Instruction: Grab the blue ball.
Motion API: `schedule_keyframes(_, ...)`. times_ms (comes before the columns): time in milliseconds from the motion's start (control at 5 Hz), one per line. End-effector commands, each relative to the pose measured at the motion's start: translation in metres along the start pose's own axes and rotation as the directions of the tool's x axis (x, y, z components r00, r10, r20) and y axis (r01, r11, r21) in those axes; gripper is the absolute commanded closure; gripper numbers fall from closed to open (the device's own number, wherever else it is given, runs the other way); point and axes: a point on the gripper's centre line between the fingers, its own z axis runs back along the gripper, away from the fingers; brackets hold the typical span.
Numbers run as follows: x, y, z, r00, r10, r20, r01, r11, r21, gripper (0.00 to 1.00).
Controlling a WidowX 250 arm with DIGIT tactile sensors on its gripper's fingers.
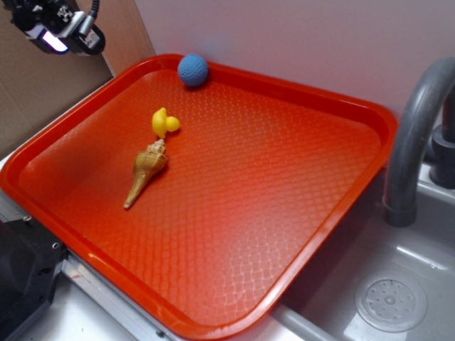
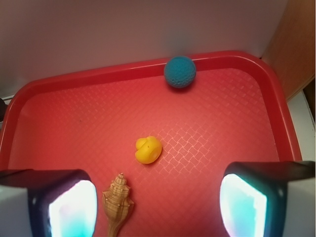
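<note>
Fingers (image 2: pixel 64 205) of the gripper (image 2: pixel 158 205) stood wide apart at the bottom of the wrist view, their inner faces glowing pale teal, with nothing held between them. From the room-side view the gripper (image 1: pixel 60 28) hung high above the far left corner of the red tray (image 1: pixel 341 213), well clear of everything on it.

Straight ahead of the open fingers, and far beyond their tips, the blue ball (image 2: pixel 179 71) sat against the tray's back rim, close to the pale wall; from the side it showed as a dimpled blue sphere (image 1: pixel 193 70) touching the raised edge. It lay slightly toward the right finger's side of the gap.

Nearer the fingers, roughly on the midline between them, was the yellow duck (image 2: pixel 148 149), small and lying on the patterned tray floor (image 1: pixel 164 122). Just inside the left finger lay a tan spiral seashell (image 2: pixel 117 202), its pointed end running down out of the frame; in the side view the shell (image 1: pixel 146 170) lay just below the duck, very near it.

Beside the tray's right edge stood a grey faucet (image 1: pixel 416 128) over a sink (image 1: pixel 398 298).
</note>
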Motion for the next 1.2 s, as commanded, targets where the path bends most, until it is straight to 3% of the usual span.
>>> schedule_keyframes(0,0.022,0.021,-0.053,0.988,0.133,-0.08,-0.123,0.985,0.117,0.0)
schedule_keyframes(200,0.052,0.044,-0.099,0.977,0.204,-0.068,-0.194,0.971,0.137,0.0)
schedule_keyframes(400,0.07,0.057,-0.117,0.976,0.217,-0.02,-0.209,0.959,0.192,0.0)
schedule_keyframes(800,0.079,0.047,-0.14,0.989,0.15,-0.012,-0.146,0.975,0.168,0.0)
schedule_keyframes(1000,0.077,0.038,-0.146,0.994,0.105,-0.023,-0.101,0.987,0.123,0.0)
